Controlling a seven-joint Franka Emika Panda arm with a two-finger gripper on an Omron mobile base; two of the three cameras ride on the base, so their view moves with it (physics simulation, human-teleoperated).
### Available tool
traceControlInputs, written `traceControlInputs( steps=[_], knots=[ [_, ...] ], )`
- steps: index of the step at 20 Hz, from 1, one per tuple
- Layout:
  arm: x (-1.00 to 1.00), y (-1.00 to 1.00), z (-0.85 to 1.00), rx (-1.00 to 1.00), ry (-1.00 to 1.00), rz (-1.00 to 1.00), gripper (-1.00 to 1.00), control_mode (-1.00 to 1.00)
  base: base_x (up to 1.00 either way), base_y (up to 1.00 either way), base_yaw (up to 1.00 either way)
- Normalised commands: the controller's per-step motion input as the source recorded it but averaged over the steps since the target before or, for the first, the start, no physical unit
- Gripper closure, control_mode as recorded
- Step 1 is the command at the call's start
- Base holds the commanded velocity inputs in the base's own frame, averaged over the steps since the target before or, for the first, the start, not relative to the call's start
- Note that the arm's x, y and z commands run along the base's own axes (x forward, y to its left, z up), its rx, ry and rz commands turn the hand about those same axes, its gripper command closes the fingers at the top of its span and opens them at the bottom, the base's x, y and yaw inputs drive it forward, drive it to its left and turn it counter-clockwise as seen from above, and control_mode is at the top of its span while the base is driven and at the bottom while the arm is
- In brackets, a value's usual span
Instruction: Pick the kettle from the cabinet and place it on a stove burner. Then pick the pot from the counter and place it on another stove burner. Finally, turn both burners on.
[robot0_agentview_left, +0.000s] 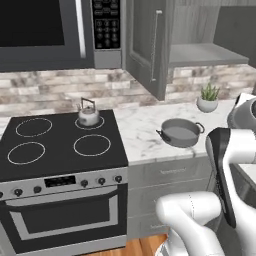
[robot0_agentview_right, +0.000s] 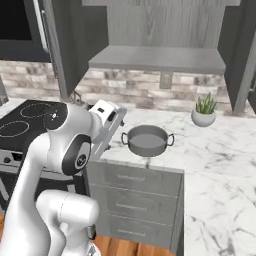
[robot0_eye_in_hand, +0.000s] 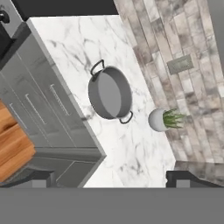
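The kettle (robot0_agentview_left: 88, 116) on the small rear burner (robot0_agentview_left: 90, 121) is hidden by the arm in the right base view. The gripper (robot0_eye_in_hand: 111, 178) is held wide open and empty, well above the pot (robot0_eye_in_hand: 110, 93) on the counter (robot0_eye_in_hand: 74, 43).

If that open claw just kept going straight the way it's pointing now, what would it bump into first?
Probably the pot. The hand view looks down along the open gripper, and the pot lies near mid-frame on the counter, ahead of the fingertips. Depth is unclear; it might meet bare marble beside the pot.
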Motion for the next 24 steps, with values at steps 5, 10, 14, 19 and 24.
traceControlInputs(
  steps=[5, 10, 14, 19, 24],
  knots=[
    [0.0, 0.0, 0.0, 0.0, 0.0, 0.0, -1.0, 1.0, 0.43, -0.47, 0.04],
    [0.0, 0.0, 0.0, 0.0, 0.0, 0.0, -1.0, 1.0, 0.49, -0.37, 0.08],
    [0.0, 0.0, 0.0, 0.0, 0.0, 0.0, -1.0, 1.0, 0.47, -0.33, 0.08],
    [0.0, 0.0, 0.0, 0.0, 0.0, 0.0, -1.0, 1.0, 0.44, -0.2, 0.07],
    [0.0, 0.0, 0.0, 0.0, 0.0, 0.0, -1.0, 1.0, 0.14, -0.02, 0.02]
  ],
)
